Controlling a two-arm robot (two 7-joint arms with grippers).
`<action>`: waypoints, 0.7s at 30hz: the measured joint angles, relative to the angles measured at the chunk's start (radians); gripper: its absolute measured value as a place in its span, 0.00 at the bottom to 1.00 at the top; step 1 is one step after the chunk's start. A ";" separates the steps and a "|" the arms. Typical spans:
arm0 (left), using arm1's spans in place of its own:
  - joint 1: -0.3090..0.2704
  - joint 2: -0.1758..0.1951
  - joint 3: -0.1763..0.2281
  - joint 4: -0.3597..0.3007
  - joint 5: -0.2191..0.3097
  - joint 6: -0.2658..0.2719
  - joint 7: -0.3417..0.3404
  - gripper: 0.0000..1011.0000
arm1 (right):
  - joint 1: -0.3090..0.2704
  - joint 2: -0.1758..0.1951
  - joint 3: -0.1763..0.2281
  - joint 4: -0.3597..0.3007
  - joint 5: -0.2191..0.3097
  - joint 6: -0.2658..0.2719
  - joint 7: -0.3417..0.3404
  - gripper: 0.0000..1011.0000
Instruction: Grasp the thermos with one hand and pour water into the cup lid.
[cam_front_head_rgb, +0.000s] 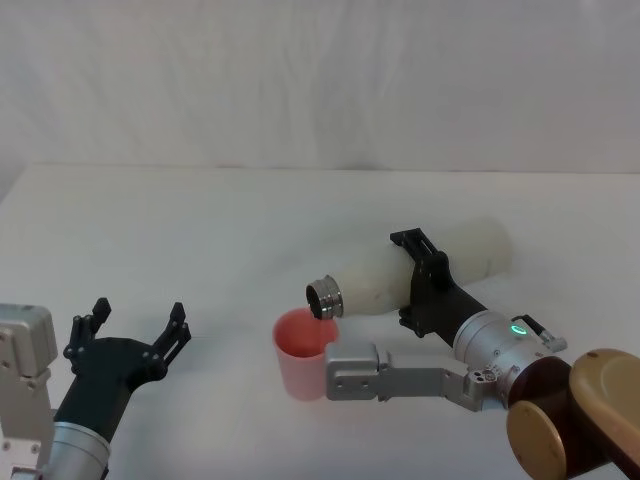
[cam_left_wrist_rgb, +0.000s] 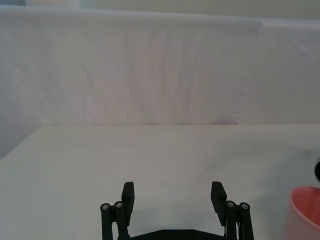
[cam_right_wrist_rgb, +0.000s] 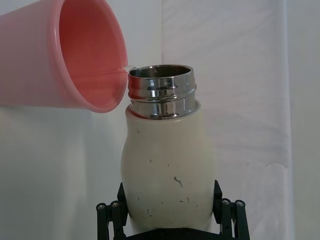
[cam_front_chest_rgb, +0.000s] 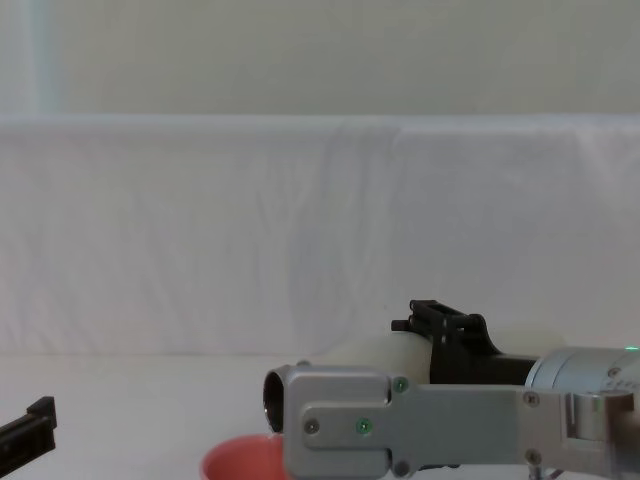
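**Thermos tipped over the cup lid**

Nearest me, low on my left side, I see my left gripper (cam_front_head_rgb: 135, 330), a black two-fingered claw on a grey wrist, hanging just above the white table (cam_front_head_rgb: 200, 230) with its jaws spread wide and nothing between them. From its wrist camera the pink cup edge sits off to one side of the fingers, well outside the gap.

Next out is the one cup lid (cam_front_head_rgb: 303, 352), a small round salmon-pink cup with a thin rim, standing upright on the table between my two grippers.

My right gripper (cam_front_head_rgb: 423, 283), black fingers on a silver-grey wrist with a green light, has its jaws clamped on the one thermos (cam_front_head_rgb: 425, 265), a tall cream-white cylindrical bottle with rounded shoulders and a shiny steel threaded neck. The fingers grip the body around its middle, one on each side. The bottle lies nearly horizontal, its base beyond the jaws away from the cup and its open steel mouth (cam_right_wrist_rgb: 161, 90) reaching from the jaws to just above the cup's rim. In the right wrist view a thin clear stream passes from the mouth to the rim.

I can read no brand, label or writing on bottle or cup; only small dark scuffs mark the bottle.
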 joint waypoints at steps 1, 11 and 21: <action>0.000 0.000 0.000 0.000 0.000 0.000 0.000 0.99 | 0.000 0.000 0.000 0.000 -0.001 0.000 0.001 0.95; 0.000 0.000 0.000 0.000 0.000 0.000 0.000 0.99 | 0.001 0.002 -0.002 -0.001 -0.006 0.003 0.005 0.95; 0.000 0.000 0.000 0.000 0.000 0.000 0.000 0.99 | 0.001 0.005 -0.002 -0.005 -0.009 0.004 0.007 0.95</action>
